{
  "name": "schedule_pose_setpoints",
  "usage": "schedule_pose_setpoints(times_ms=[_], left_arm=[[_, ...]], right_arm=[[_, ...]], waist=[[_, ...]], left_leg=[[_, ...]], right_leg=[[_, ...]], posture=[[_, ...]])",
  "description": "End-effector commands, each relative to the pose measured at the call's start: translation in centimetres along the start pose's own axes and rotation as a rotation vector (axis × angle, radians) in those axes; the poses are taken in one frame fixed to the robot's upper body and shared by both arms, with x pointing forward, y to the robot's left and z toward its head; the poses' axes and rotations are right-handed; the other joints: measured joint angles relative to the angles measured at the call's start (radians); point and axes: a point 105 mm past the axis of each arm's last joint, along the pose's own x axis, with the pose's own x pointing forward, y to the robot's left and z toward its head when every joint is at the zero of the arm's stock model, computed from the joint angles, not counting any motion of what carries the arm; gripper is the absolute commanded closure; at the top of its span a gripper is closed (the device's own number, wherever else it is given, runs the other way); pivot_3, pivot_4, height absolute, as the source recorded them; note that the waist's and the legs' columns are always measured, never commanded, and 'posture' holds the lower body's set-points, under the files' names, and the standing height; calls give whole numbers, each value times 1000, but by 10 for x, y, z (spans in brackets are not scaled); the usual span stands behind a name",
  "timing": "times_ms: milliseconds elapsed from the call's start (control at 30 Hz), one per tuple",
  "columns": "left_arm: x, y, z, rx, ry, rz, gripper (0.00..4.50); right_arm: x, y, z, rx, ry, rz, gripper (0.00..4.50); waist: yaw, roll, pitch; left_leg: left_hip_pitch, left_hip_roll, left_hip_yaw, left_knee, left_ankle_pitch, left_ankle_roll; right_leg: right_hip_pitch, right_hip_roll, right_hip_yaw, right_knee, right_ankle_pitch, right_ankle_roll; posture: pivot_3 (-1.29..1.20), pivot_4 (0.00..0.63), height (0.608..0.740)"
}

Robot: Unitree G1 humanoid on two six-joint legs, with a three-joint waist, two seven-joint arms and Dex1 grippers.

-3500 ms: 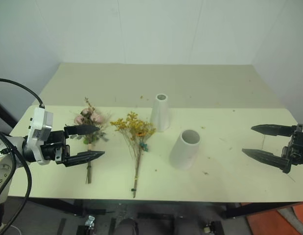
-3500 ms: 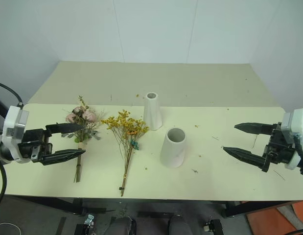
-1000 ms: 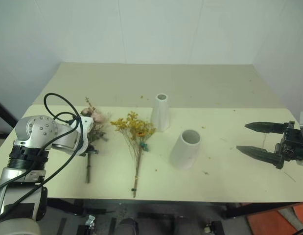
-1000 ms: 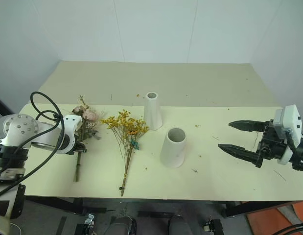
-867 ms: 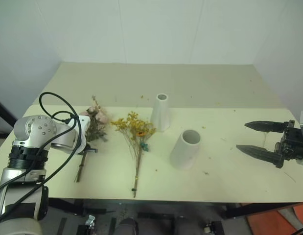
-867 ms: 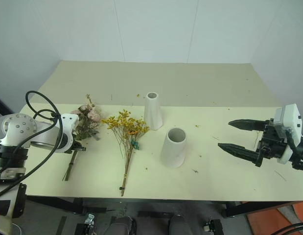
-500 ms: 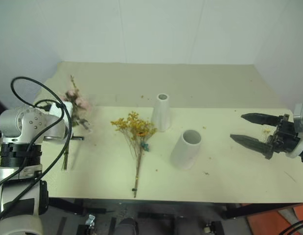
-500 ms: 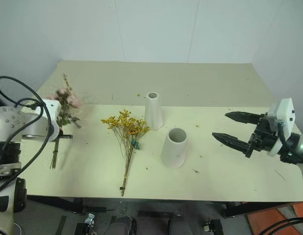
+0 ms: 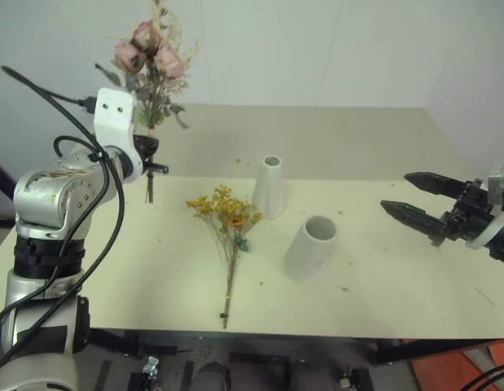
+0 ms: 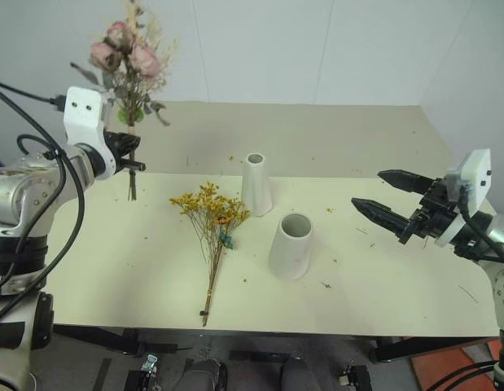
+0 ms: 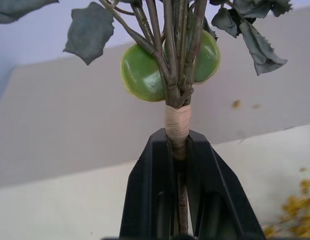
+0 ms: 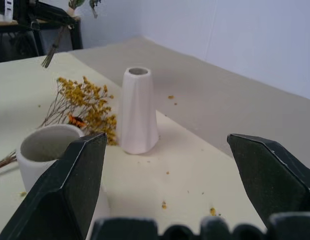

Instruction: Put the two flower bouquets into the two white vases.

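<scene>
My left gripper is shut on the taped stems of the pink rose bouquet and holds it upright, high over the table's left side. In the left wrist view the stems are pinched between the two black fingers. The yellow bouquet lies flat on the table, left of the vases. The tall slim white vase stands mid-table, and the shorter wide vase stands in front and to its right. My right gripper hovers open and empty at the right, pointing toward the vases.
The pale yellow table has small flower crumbs scattered on it. A white wall rises close behind the far half. Black cables loop from my left arm at the table's left edge.
My left arm lifted the rose bouquet off the table and swung it from lying to upright, well above the surface. The right gripper drifted slightly inward. The yellow bouquet and vases stayed put.
</scene>
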Motion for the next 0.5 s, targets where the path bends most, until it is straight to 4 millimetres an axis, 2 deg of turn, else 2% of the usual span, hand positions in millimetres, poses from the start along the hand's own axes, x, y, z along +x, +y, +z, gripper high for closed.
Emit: schedule_pose_setpoints(times_ms=[33,267,500], left_arm=[[6,-12,27,50,-111,-70,4416],[22,-57,51,65,-213,-337,4416],[31,-84,61,63,-277,-516,4416]], right_arm=[[-6,-1,21,-40,-43,-17,0],[-9,-1,25,-19,15,-3,0],[-13,0,26,-1,72,10,0]], waist=[[0,0,0],[0,0,0],[-6,0,0]], left_leg=[[0,0,0,0,0,0],[-1,0,0,0,0,0],[0,0,0,1,0,1]], right_leg=[[0,0,0,0,0,0],[0,0,0,0,0,0],[0,0,0,0,0,0]], posture=[[0,150,740],[0,150,740],[0,150,740]])
